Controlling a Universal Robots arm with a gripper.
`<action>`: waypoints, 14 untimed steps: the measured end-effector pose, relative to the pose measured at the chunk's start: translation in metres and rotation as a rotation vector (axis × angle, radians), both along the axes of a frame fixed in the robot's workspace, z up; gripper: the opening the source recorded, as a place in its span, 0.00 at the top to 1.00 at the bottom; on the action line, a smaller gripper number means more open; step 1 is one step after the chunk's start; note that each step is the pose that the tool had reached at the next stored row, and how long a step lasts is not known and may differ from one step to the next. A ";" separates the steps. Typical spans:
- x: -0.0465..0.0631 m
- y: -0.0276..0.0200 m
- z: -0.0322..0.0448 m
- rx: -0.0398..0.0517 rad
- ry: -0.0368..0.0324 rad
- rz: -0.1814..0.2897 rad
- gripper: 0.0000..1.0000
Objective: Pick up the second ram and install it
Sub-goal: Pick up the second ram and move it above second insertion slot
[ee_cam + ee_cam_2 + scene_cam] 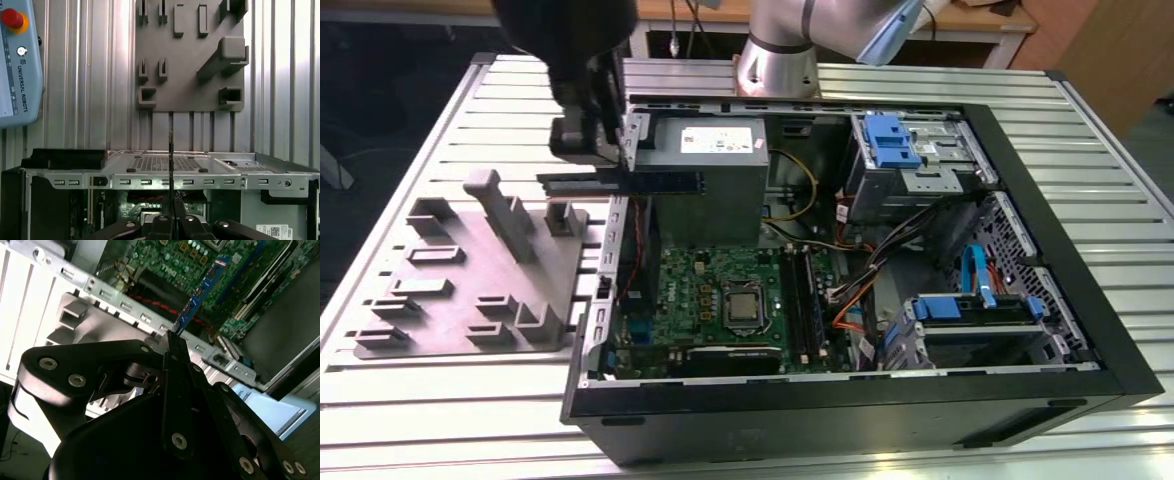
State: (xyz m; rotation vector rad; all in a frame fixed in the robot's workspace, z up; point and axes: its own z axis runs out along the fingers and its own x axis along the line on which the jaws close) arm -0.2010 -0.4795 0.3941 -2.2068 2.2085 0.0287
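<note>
Over the computer case's (854,415) side wall, on the exterior view's left, we note the gripper (624,158) pinching the second ram (664,182), which hangs in the air. Our judgement: turn the stick parallel to the black memory slots (798,300), untilted. The case holds a motherboard (700,285), power supply (707,150), drive cages (907,160) and cables (854,292).

The tabletop (1107,140) is ribbed bare metal with a dull silvery sheen. The fixture plate (454,300) on it looks like matt grey plastic. The computer case (854,415) has a matt black shell, with bare, faintly shiny sheet metal inside. The motherboard (707,280) is glossy green board, and the second ram (200,290) is smooth blue board. The hand (173,342) is black with a soft sheen, set with bright metal screws (179,441). The drive latches (887,140) are smooth blue plastic.
</note>
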 end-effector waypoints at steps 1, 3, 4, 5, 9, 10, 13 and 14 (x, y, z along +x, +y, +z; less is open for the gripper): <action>0.004 0.0000 0.0000 0.0000 0.0000 0.000 0.92; 0.012 0.0000 -0.0001 0.0000 0.0000 0.000 0.92; 0.016 0.0000 -0.0001 0.0000 0.0000 0.000 0.92; 0.019 0.0000 -0.0001 -0.0001 0.0001 0.000 0.92; 0.034 0.0000 -0.0002 0.0000 0.0001 0.000 0.92; 0.039 0.0000 -0.0003 0.0000 0.0000 0.000 0.92; 0.049 0.0000 -0.0004 0.0000 0.0001 0.000 0.92; 0.053 0.0000 -0.0004 -0.0001 0.0001 0.000 0.92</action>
